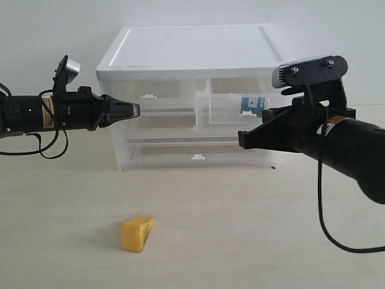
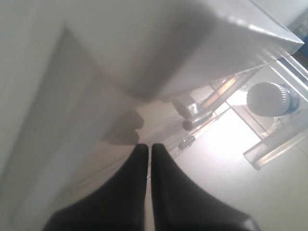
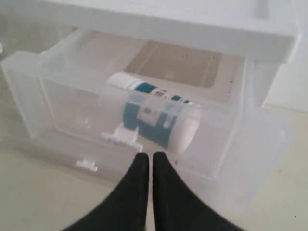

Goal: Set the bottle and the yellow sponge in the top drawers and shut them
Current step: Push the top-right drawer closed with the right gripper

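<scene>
The bottle [image 3: 154,120] lies on its side inside the top right drawer [image 1: 219,113], which is pulled out of the cabinet [image 1: 192,54] at the desk's [image 1: 252,235] back edge. The yellow sponge [image 1: 137,233] sits on the desk near the front edge, left of centre. The left pincer [image 1: 136,110] is closed and empty at the shut top left drawer [image 1: 165,90]. The right pincer [image 3: 147,156] is closed and empty before the open drawer.

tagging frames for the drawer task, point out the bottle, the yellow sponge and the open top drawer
bottle [image 3: 159,130], right wrist view, on its teal label
yellow sponge [image 1: 137,233], exterior view, on its front face
open top drawer [image 3: 72,108], right wrist view, on its front wall
</scene>
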### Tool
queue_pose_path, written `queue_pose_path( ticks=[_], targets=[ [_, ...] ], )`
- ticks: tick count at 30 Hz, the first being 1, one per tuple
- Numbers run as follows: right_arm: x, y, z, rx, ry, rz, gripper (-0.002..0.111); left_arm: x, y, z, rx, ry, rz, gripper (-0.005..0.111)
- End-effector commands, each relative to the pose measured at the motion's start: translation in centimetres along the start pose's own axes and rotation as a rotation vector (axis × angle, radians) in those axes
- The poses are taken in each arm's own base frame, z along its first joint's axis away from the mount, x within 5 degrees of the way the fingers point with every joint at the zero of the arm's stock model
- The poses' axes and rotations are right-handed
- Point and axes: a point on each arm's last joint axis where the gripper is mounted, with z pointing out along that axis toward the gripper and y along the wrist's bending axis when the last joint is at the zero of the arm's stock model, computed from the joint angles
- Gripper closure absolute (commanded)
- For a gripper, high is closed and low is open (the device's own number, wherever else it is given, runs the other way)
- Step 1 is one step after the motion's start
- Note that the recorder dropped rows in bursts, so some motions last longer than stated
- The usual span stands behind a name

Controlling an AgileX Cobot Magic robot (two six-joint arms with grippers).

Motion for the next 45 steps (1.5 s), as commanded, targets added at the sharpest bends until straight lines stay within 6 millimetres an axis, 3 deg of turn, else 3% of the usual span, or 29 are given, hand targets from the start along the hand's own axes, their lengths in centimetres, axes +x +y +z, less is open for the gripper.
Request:
queue_pose_path(
  ticks=[1, 5, 13, 21, 26, 36, 45],
  targets=[
    [0.9, -0.3, 2.4, 0.056, -0.07, -0.038, 0.108, -0.9, 1.8, -0.2, -0.153, -0.077, -0.065, 0.103],
    [0.5, -0.4, 4.1, 0.1, -0.133, -0.058, 0.108, -0.9, 1.8, -0.2, -0.153, -0.077, -0.065, 0.103],
    [-0.8, -0.3, 5.8, 0.126, -0.187, -0.059, 0.108, -0.9, 1.8, -0.2, -0.153, -0.08, -0.065, 0.103],
    [-0.3, -0.4, 8.0, 0.174, -0.217, -0.026, 0.108, -0.9, 1.8, -0.2, -0.153, -0.079, -0.063, 0.103],
    [-0.6, -0.9, 8.1, 0.201, -0.247, -0.061, 0.108, -0.9, 1.8, -0.2, -0.153, -0.081, -0.062, 0.103],
    [0.0, -5.5, 8.4, 0.222, -0.182, 0.034, 0.108, -0.9, 1.9, -0.2, -0.158, -0.081, -0.061, 0.103],
    [0.0, -4.9, 7.9, 0.107, -0.045, -0.015, 0.108, -0.9, 2.1, -0.3, -0.184, -0.077, -0.064, 0.103]
  ],
)
